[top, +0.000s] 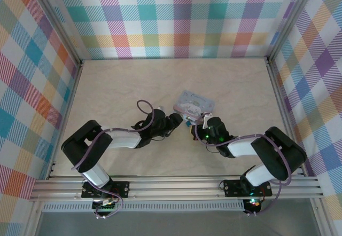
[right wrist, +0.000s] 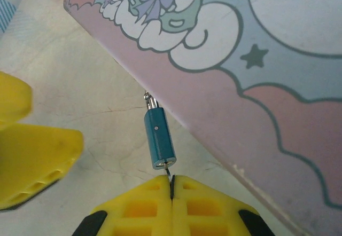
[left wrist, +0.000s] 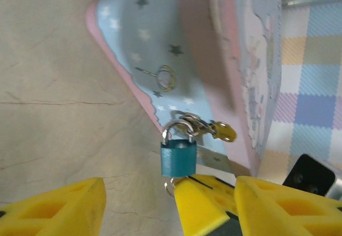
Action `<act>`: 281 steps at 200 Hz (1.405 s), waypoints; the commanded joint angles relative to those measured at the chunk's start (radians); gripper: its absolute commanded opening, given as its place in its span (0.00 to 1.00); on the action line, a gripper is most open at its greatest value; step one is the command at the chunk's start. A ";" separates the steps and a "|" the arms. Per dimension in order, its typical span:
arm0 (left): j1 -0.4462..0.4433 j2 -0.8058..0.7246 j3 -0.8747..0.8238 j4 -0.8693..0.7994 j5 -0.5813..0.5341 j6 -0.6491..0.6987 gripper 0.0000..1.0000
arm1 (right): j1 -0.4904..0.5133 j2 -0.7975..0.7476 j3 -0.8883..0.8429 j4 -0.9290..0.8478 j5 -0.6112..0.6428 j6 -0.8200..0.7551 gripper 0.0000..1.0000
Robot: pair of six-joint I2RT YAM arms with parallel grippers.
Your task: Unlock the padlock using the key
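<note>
The small teal padlock (left wrist: 178, 158) hangs by its silver shackle from the clasp of the pale blue tin (left wrist: 155, 38). It also shows beside the tin's pink edge (right wrist: 159, 137). My right gripper (right wrist: 171, 185) is shut on the thin grey key (right wrist: 169, 171), whose tip sits in the bottom of the lock. In the left wrist view the right gripper's fingers (left wrist: 206, 204) sit just under the lock. My left gripper (left wrist: 171, 209) is open, with one finger on each side of the lock and not touching it. In the top view the left gripper (top: 178, 121) and right gripper (top: 197, 126) meet by the padlock (top: 188, 122).
The tin (top: 195, 103), with its white cartoon dog (right wrist: 160, 12), lies tilted just behind the lock, on the beige table (top: 133, 86). A brass-coloured piece (left wrist: 224, 132) hangs at the clasp. Plaid walls enclose the table on three sides.
</note>
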 commanded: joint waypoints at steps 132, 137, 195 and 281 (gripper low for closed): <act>-0.040 0.233 -0.004 0.410 0.051 -0.237 0.45 | -0.018 -0.100 0.043 -0.138 -0.102 0.487 0.00; -0.041 0.241 -0.004 0.420 0.051 -0.242 0.45 | -0.019 -0.103 0.044 -0.141 -0.104 0.490 0.00; -0.051 0.249 -0.001 0.469 0.047 -0.248 0.45 | -0.022 -0.111 0.049 -0.172 -0.104 0.496 0.00; -0.071 0.294 0.050 0.474 0.050 -0.240 0.32 | -0.026 -0.104 0.044 -0.135 -0.130 0.545 0.00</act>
